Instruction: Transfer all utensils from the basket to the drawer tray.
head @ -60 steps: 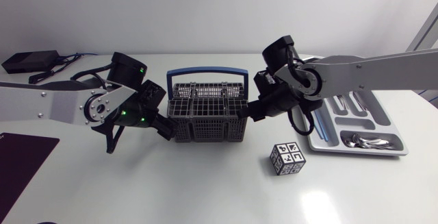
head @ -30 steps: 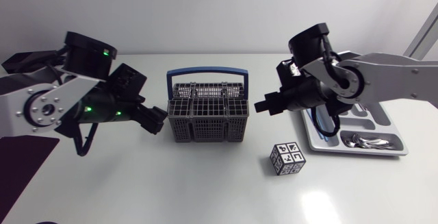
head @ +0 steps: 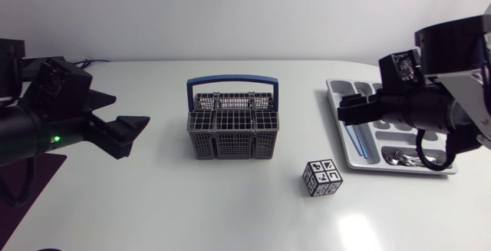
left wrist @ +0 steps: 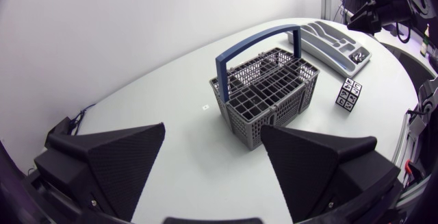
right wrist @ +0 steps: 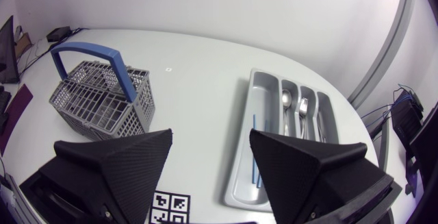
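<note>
Both hands are open and hold nothing. The left hand [left wrist: 212, 131] hangs with its two fingers spread, and the basket [left wrist: 267, 90] stands on the tabletop [left wrist: 178, 148] well ahead of it, upright, its blue handle [left wrist: 256, 40] arched across the top. The right hand [right wrist: 211, 133] is open less wide, with the drawer tray [right wrist: 248, 107] ahead of it and partly under one finger. The basket lies off to its other side, and a marker cube [head: 322, 177] sits just below its fingers.

The tray already carries a spoon [right wrist: 286, 101], a fork [right wrist: 304, 107] and a thin blue piece [right wrist: 254, 148], each lying lengthwise in its own compartment. No utensil shows above the basket's grid, though the deep cells cannot be seen to the bottom.

The transfer looks finished or nearly so, and the step in hand is drawing both hands back from the basket. After that, look straight down into every cell before calling it done. If something remains, bring the nearer hand down beside the handle, not across it, and grip the utensil by its shaft.
</note>
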Tool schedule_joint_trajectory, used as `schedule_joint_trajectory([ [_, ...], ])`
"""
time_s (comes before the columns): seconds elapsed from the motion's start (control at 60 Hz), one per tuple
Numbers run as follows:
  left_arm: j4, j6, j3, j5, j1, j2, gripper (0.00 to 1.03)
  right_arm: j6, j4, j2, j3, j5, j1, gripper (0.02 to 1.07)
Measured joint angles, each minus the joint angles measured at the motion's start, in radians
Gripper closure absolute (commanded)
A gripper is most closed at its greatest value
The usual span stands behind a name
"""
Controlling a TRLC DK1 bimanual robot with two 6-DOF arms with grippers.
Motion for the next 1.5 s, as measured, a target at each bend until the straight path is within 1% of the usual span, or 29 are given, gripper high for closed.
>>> schedule_joint_trajectory([
  [0.183,-0.013,0.011,-0.075,0.000,0.027,-0.172,0.05,-0.074,0.071,-0.183,-0.115,0.002,-0.063,0.17],
  [0.3,-0.011,0.014,-0.126,-0.001,0.075,-0.262,0.05,-0.122,0.129,-0.310,-0.199,0.002,-0.087,0.17],
  [0.417,0.057,0.013,-0.224,-0.027,0.134,-0.399,0.05,-0.155,0.161,-0.431,-0.276,0.002,-0.110,0.15],
  [0.533,0.106,-0.002,-0.302,-0.030,0.164,-0.477,0.05,-0.178,0.164,-0.537,-0.340,0.002,-0.126,0.15],
  [0.817,0.212,-0.090,-0.465,-0.023,0.218,-0.599,0.06,-0.160,0.200,-0.706,-0.476,-0.034,-0.167,0.15],
  [1.25,0.366,-0.233,-0.695,0.002,0.295,-0.774,0.06,-0.061,0.248,-0.939,-0.661,-0.100,-0.228,0.15],
  [1.283,0.392,-0.243,-0.706,0.004,0.302,-0.786,0.06,-0.053,0.252,-0.959,-0.678,-0.109,-0.233,0.15],
  [1.4,0.398,-0.261,-0.709,0.005,0.307,-0.804,0.06,-0.026,0.265,-1.023,-0.729,-0.124,-0.251,0.15],
  [1.5,0.399,-0.261,-0.709,0.004,0.307,-0.804,0.05,-0.010,0.266,-1.048,-0.755,-0.134,-0.258,0.08],
])
